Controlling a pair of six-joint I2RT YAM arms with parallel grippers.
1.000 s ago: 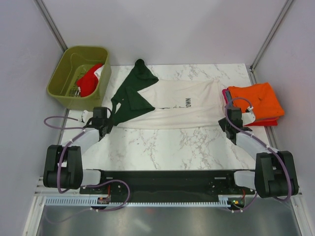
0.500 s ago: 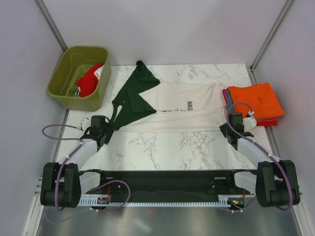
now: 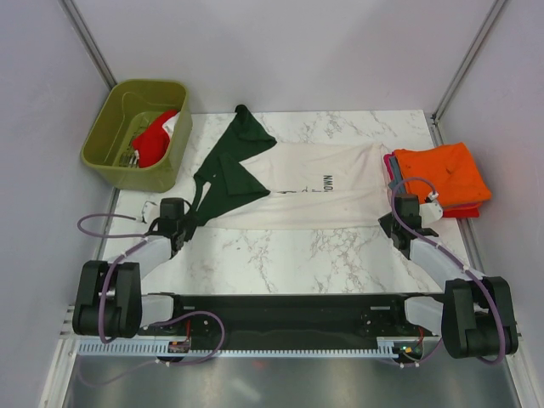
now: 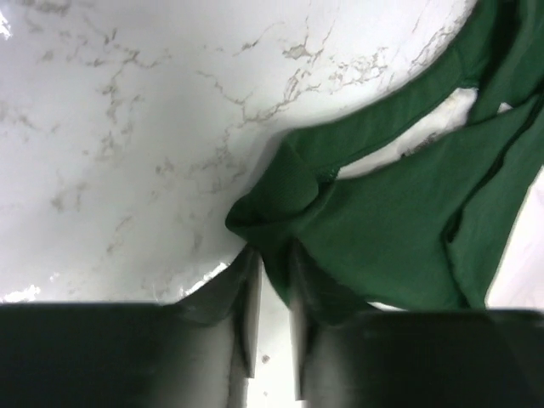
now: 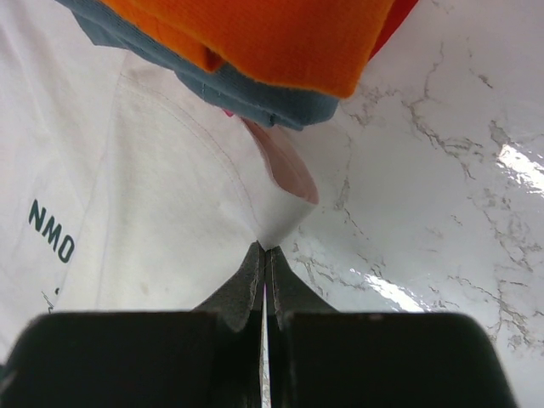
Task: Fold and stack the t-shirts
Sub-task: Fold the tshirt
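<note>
Right jaws clamped on the cream t-shirt's (image 5: 170, 212) corner, bottom centre; left jaws slightly apart, bunched green sleeve (image 4: 289, 195) touching their tips on the worktop (image 4: 127, 127).

Bare marble (image 3: 289, 255) runs open between my bases and the cream t-shirt (image 3: 314, 191), which lies across the whole middle. My left pincer (image 3: 185, 223) has clear tabletop on its left. The olive bin (image 3: 119, 172) blocks the far left corner. The folded stack (image 3: 442, 174) crowds in just beyond my right pincer (image 3: 389, 223), seemingly overlapping the shirt's edge.
</note>
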